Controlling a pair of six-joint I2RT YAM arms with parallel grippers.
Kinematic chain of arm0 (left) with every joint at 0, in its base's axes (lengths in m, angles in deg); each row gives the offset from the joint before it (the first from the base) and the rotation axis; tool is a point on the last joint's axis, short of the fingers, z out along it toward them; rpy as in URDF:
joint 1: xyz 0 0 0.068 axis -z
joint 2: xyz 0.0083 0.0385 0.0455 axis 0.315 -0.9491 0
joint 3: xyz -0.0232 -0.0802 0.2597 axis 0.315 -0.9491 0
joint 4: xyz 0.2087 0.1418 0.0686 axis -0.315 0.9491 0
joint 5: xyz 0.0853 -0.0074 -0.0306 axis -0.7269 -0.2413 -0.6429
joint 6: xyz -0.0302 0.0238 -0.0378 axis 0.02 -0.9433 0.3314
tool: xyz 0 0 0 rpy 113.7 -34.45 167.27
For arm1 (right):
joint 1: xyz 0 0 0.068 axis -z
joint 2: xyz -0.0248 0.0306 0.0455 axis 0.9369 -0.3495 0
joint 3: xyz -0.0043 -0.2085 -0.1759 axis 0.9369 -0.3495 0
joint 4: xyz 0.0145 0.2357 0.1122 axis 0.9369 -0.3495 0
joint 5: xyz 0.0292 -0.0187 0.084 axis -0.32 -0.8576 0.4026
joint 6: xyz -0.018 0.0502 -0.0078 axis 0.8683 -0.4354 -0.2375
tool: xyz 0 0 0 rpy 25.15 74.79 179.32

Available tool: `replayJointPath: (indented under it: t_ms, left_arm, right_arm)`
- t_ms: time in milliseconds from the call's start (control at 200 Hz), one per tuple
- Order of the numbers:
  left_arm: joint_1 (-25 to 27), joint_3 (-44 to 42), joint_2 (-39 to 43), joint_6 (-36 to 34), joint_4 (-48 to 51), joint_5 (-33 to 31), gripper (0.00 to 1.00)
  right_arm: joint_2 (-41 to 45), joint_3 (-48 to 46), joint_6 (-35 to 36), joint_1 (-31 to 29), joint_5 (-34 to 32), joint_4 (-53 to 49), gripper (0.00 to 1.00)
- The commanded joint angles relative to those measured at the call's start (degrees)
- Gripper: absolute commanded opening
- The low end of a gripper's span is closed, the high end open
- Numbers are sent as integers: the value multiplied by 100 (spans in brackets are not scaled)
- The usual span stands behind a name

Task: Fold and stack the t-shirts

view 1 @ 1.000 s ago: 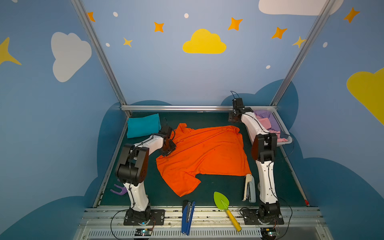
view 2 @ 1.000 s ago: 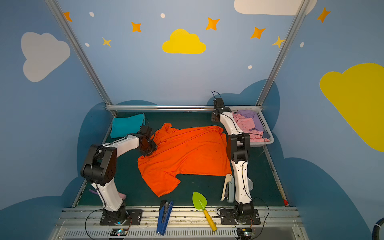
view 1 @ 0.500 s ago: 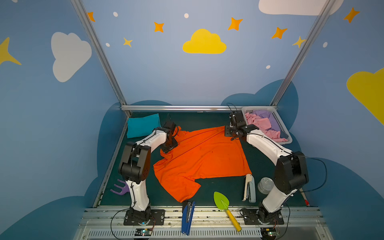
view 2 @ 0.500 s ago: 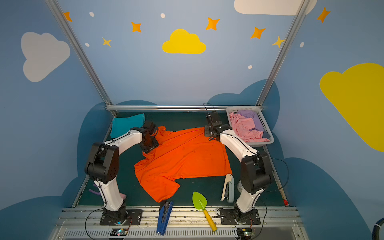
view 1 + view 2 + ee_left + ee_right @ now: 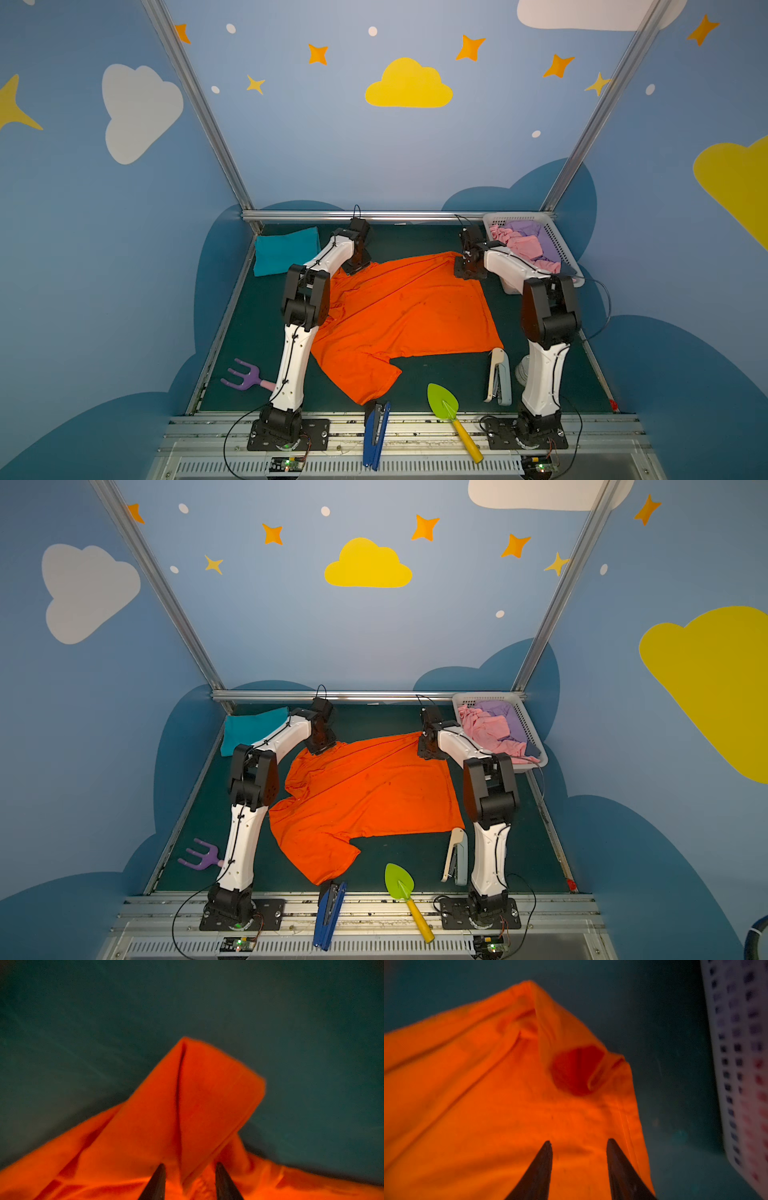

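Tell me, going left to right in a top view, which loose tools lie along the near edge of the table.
purple fork → blue stapler → green trowel → white stapler

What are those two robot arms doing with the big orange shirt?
Two robot arms are working on a bright orange cloth t-shirt spread on the dark green table. The left pincer and the right pincer are each down at a far corner of it, tips apart over the cloth. A folded teal t-shirt waits at the far left; the orange one isn't folded yet.
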Motion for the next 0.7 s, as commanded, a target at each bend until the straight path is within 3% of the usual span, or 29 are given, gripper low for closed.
replayJointPath:
  t_ms: [0,100,215,426,476,616,696]
  left_arm:
    - [-25,902,-661,-121,489,-28,14]
    - [-106,2157,-1207,-86,849,236,7]
    - [-250,2977,-1445,160,665,512,9]
    - [-681,2962,-1155,803,16,417,23]
    - [-786,2945,-1062,932,17,322,31]
    - [-911,2635,-582,889,20,-204,31]
    - [-881,2098,-174,728,-167,-329,36]
  right_arm:
    - [-729,985,82,105,302,-735,42]
    - [-1338,1937,57,213,430,-1127,42]
    - [-1830,2699,136,335,455,-1185,43]
    - [-2406,3814,154,585,153,-914,47]
    - [-2376,3817,139,611,50,-494,46]
    - [-2007,3523,570,580,-27,622,49]
    - [-1847,3546,628,561,-129,767,50]
